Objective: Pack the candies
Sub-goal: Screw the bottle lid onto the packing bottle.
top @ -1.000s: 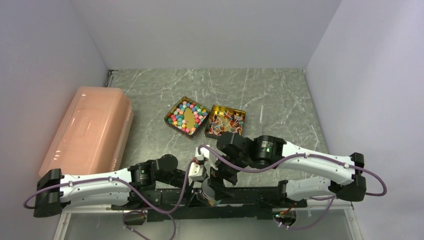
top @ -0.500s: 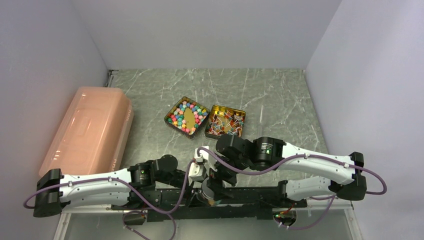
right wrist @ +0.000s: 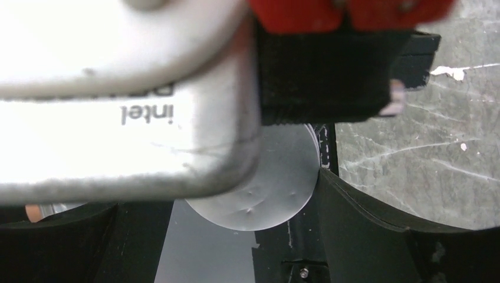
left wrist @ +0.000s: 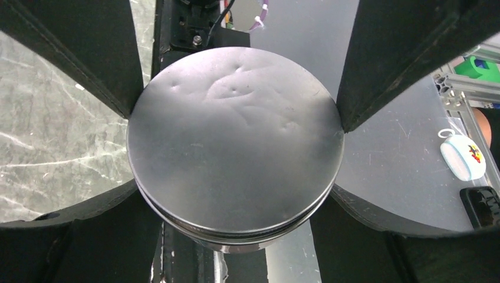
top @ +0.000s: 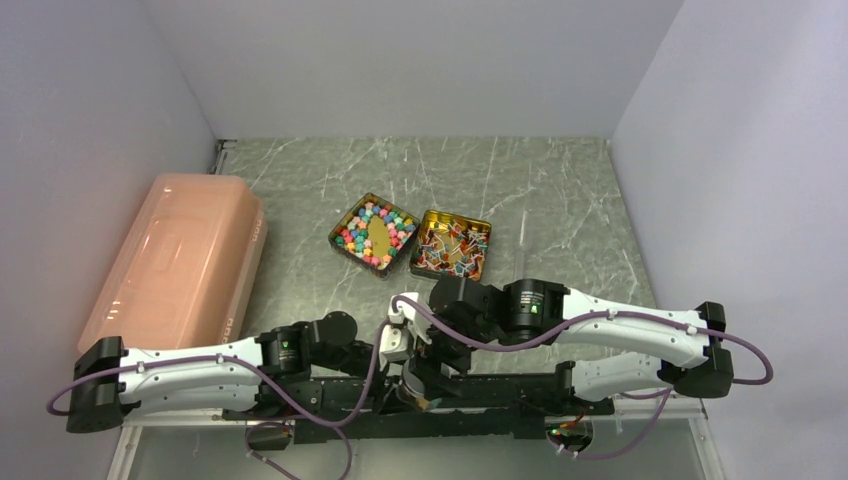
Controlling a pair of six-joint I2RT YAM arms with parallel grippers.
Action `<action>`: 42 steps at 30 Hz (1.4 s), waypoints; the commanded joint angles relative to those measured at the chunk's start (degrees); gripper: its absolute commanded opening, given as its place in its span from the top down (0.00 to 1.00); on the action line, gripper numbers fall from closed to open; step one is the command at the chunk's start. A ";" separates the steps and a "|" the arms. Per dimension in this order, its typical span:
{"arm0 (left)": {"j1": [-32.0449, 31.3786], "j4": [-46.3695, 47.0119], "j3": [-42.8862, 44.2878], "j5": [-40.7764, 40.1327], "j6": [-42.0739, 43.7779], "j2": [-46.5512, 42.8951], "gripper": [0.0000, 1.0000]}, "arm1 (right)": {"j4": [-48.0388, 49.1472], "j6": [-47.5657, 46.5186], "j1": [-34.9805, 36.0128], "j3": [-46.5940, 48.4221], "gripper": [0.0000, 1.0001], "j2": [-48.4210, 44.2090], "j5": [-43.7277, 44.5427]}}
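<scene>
The candies lie in two open gold tins at mid-table: pea-sized multicoloured lumps (top: 374,230) in the left tin, twist-wrapped pieces (top: 452,247) in the right. My left gripper (top: 412,380) (left wrist: 236,118) hangs near the arm bases, shut on a round jar with a dented pale grey lid (left wrist: 236,141). Its fingers (left wrist: 71,53) press the jar's sides. My right gripper (top: 442,352) (right wrist: 218,236) grips that lid (right wrist: 265,183) with its jaws closed on either side. One finger (right wrist: 365,224) sits at the lid's rim. The left wrist camera (right wrist: 118,94) hides much of the lid.
A large pink plastic box (top: 175,262) with its lid on lies along the left wall. The marbled tabletop (top: 560,190) stretches behind the tins. Black arm mounts and a rail (top: 500,385) run along the near edge below the jar.
My right gripper has barely moved, and its jaws have narrowed slightly. The left arm and the jar have not moved.
</scene>
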 commanded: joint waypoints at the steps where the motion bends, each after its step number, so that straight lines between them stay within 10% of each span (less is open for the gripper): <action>1: 0.74 2.78 3.01 -12.25 -5.30 -0.86 0.69 | 4.86 7.88 1.21 -0.99 0.42 -0.02 4.77; 21: 0.74 -5.16 5.16 -32.53 -8.09 -0.09 0.71 | 3.88 20.71 1.43 -1.90 0.52 5.00 16.00; 42: 0.74 -1.83 2.26 -38.51 -7.76 2.96 0.67 | -3.40 26.02 1.13 -3.04 0.18 -7.32 37.94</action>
